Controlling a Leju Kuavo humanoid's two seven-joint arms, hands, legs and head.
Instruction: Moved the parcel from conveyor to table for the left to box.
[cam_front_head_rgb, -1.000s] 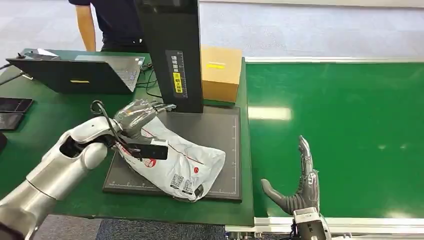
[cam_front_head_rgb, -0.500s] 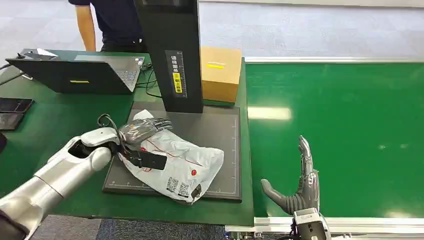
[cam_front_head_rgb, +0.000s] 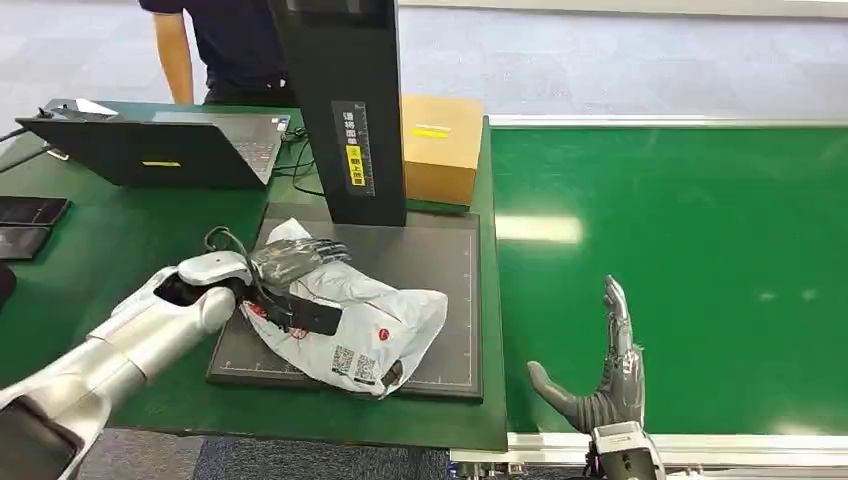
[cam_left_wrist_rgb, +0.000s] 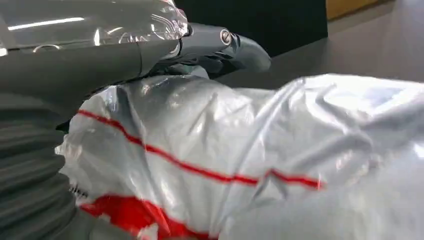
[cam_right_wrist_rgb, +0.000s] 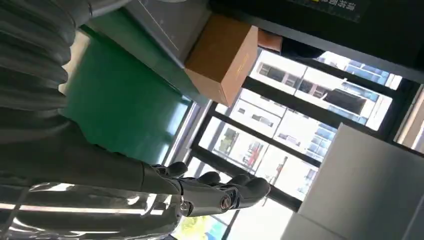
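White and grey poly mailer parcel (cam_front_head_rgb: 355, 320) with red stripe and red dots, lying crumpled on the dark gridded mat (cam_front_head_rgb: 440, 270) on the green bench (cam_front_head_rgb: 100, 250), toward the mat's near left part. Left hand (cam_front_head_rgb: 290, 262) laid on the parcel's far left end, fingers (cam_front_head_rgb: 318, 250) stretched forward over the plastic and pointing right; thumb against the bag in the left wrist view (cam_left_wrist_rgb: 220, 42). Whether those fingers actually clamp the parcel or merely rest on it: cannot tell. Black wrist-mounted block (cam_front_head_rgb: 305, 315) lying over the parcel's left side.

Right hand (cam_front_head_rgb: 600, 385) at the near edge of the green conveyor belt (cam_front_head_rgb: 700, 250), well apart from the parcel, released, with fingers (cam_front_head_rgb: 618, 320) straight and pointing away, thumb out to the left, nothing held. Same bare, extended fingers in the right wrist view (cam_right_wrist_rgb: 215, 190).

Black scanner column (cam_front_head_rgb: 340, 110) standing at the mat's far edge, yellow and white labels on its face. Brown cardboard box (cam_front_head_rgb: 440, 145) just right of the column, at the bench's far right corner beside the belt. Open black laptop (cam_front_head_rgb: 160, 145) at far left, cables trailing toward the column. Dark flat devices (cam_front_head_rgb: 25, 220) at the bench's left edge. Person in dark top (cam_front_head_rgb: 215, 45) standing behind the laptop.
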